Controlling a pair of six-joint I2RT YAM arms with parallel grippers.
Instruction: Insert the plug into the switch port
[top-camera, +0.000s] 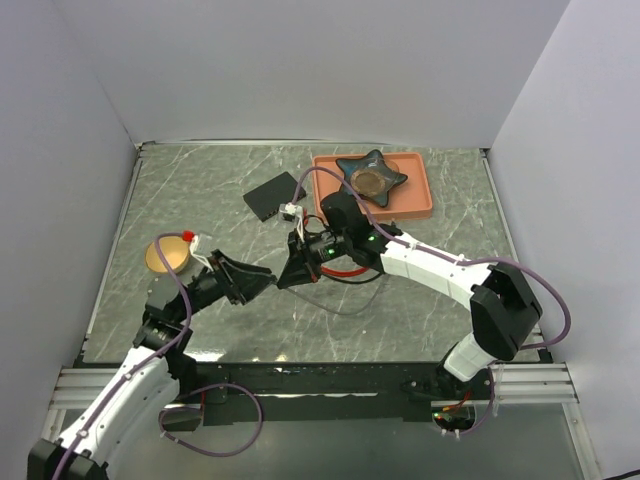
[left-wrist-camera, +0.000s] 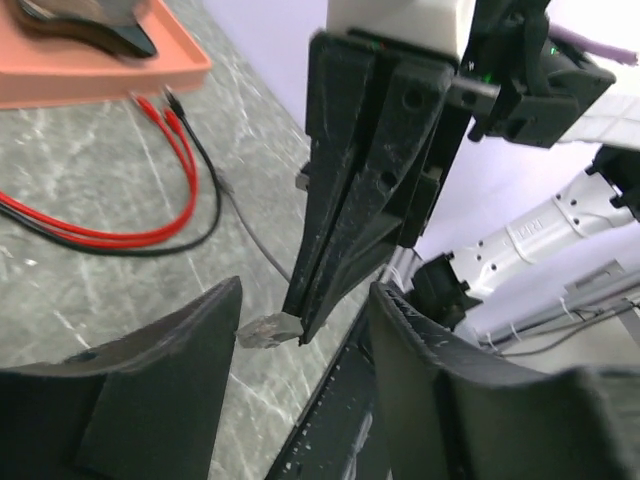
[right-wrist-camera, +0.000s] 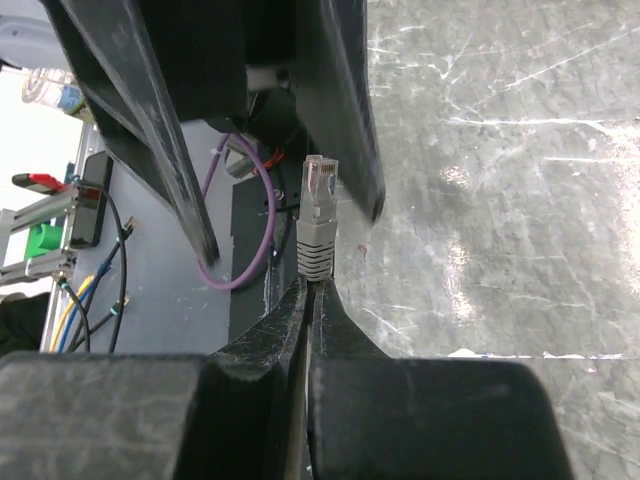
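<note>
One gray plug (right-wrist-camera: 318, 215) is pinched tight in the right gripper (right-wrist-camera: 310, 285). The left gripper (left-wrist-camera: 308, 300) stands open around it. The black switch (top-camera: 272, 195) lies farther back, near the orange tray (top-camera: 425, 205).

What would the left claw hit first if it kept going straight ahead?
Most likely the grey plug pinched in the right claw, which stands just ahead, between the left claw's fingers; exact depth is unclear.

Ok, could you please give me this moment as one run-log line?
right hand: shut on plug | left hand: open, jaws either side of plug, not touching | switch: apart from both hands
</note>
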